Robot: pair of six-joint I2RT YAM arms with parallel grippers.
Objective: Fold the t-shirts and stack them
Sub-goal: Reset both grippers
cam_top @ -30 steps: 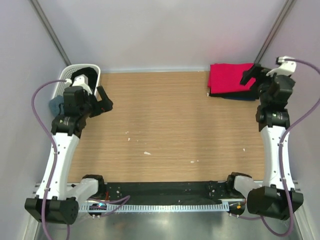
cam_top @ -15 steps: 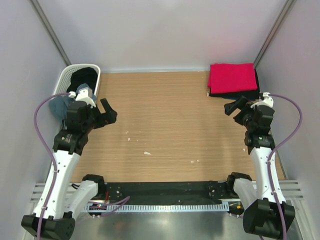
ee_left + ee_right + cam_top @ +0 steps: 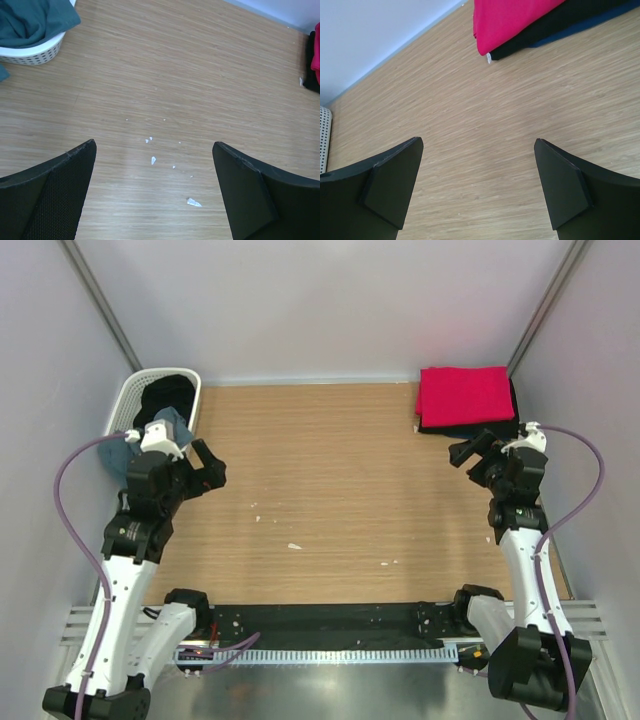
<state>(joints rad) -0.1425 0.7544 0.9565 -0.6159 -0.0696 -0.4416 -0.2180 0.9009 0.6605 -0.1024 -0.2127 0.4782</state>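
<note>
A folded crimson-red t-shirt (image 3: 464,395) lies on top of a folded black t-shirt (image 3: 470,427) at the table's far right corner; the stack also shows in the right wrist view (image 3: 510,20), with a blue edge (image 3: 570,31) under it. A black t-shirt (image 3: 165,395) and a grey-blue t-shirt (image 3: 172,423) lie in the white basket (image 3: 150,375); the grey-blue t-shirt shows in the left wrist view (image 3: 30,20). My left gripper (image 3: 208,464) is open and empty beside the basket. My right gripper (image 3: 465,452) is open and empty, just in front of the stack.
Small white scraps (image 3: 153,160) lie on the wooden table (image 3: 330,490). Grey walls close in the back and sides. The arms' bases and a black rail (image 3: 330,625) run along the near edge.
My right arm has drawn back from above the stack and lowered in front of it, empty. My left arm has moved back from the basket and shifted a little toward the near side.
</note>
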